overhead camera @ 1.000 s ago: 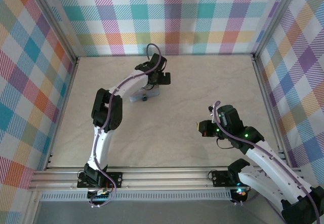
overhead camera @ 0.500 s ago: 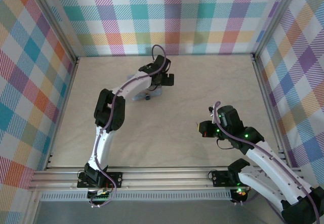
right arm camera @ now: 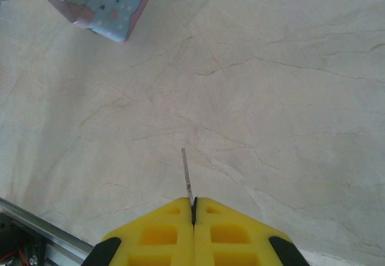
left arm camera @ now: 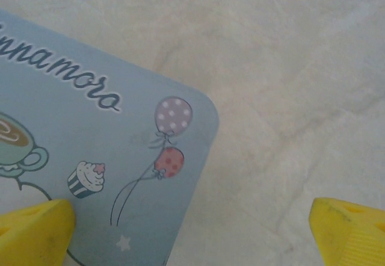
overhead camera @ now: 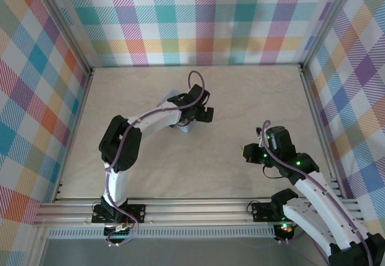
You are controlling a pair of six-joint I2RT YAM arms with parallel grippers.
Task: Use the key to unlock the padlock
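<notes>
Two arms up top: left arm [overhead camera: 157, 117] has swung across the tin [overhead camera: 184, 127], probably covering the padlock, so no unlocking yet. Left wrist: left fingers [left arm camera: 33, 233] wide open and empty above the tin's corner. Right wrist: right fingers [right arm camera: 162, 233] pinched shut on the key [right arm camera: 187, 173], a thin grey sliver, well away from the tin.

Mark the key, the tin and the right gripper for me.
key [right arm camera: 187, 176], right wrist view, middle of the blade.
tin [left arm camera: 90, 136], left wrist view, bare blue lid.
right gripper [right arm camera: 194, 201], right wrist view, seam between shut fingertips.
</notes>
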